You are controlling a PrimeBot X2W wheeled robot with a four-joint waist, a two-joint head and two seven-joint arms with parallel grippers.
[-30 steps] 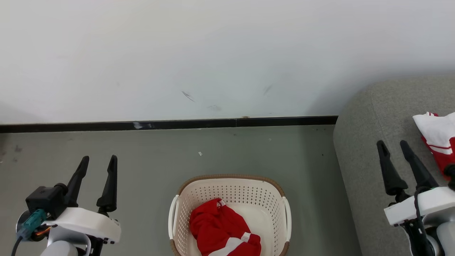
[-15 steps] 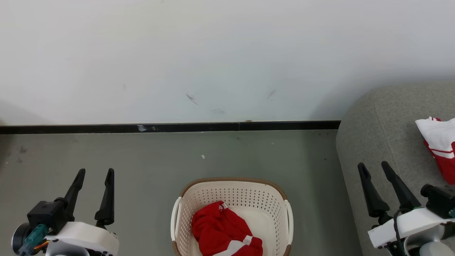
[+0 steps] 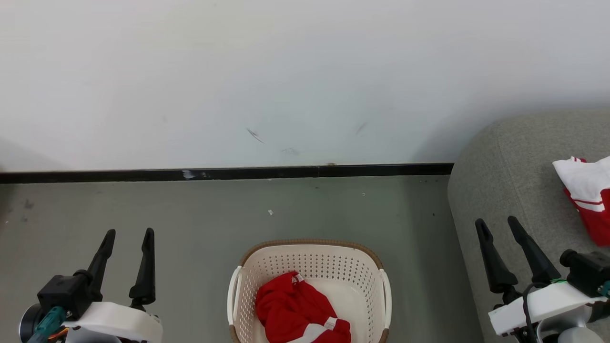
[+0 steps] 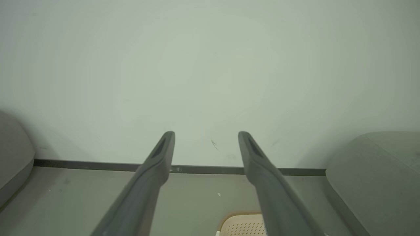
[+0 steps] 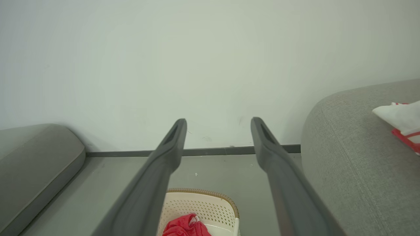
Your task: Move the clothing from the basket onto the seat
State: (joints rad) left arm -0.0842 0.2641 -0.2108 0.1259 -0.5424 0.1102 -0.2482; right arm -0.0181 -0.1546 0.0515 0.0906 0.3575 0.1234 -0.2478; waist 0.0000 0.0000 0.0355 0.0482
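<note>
Item 1: red clothing (image 3: 290, 309), bunched in the basket (image 3: 310, 257) on the floor between my arms, so either can reach it.
Item 2: garment (image 3: 588, 190) lying on the sofa (image 3: 505, 181); delivered, I judge.
Item 3: left end effector (image 3: 130, 232) and right end effector (image 3: 495, 220), both spread and empty.

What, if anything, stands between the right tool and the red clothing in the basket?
Nothing visible does. The right tool is open and empty; the red clothing lies uncovered in the open-topped basket.
</note>
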